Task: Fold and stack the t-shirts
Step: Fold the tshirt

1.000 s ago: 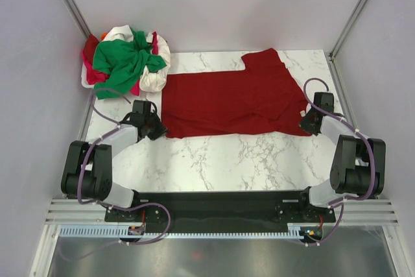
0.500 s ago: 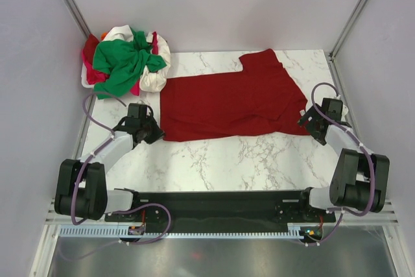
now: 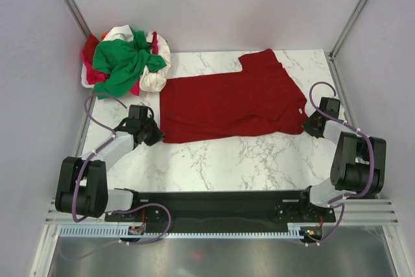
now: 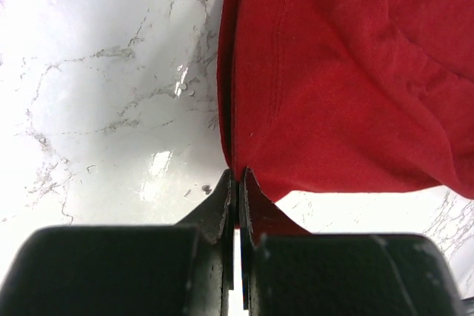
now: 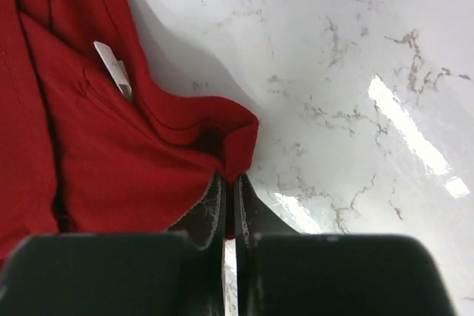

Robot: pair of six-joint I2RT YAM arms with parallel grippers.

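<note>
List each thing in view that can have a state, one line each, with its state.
dark red t-shirt: folded in half lengthwise, pinched at both ends.
green t-shirt: crumpled, lying over the other two in the far left corner.
white t-shirt: crumpled under the green one.
pinkish-red t-shirt: crumpled, mostly hidden.
left tool: shut on the dark red t-shirt's near left corner.
right tool: shut on its right edge.

At eleven o'clock the green t-shirt (image 3: 120, 60) covers most of the white t-shirt (image 3: 155, 79) and the pinkish-red t-shirt (image 3: 93, 74), an orange scrap (image 3: 104, 35) behind them is too small to name, and both wrist views cut the dark red t-shirt (image 3: 227, 105) off at twelve o'clock.
</note>
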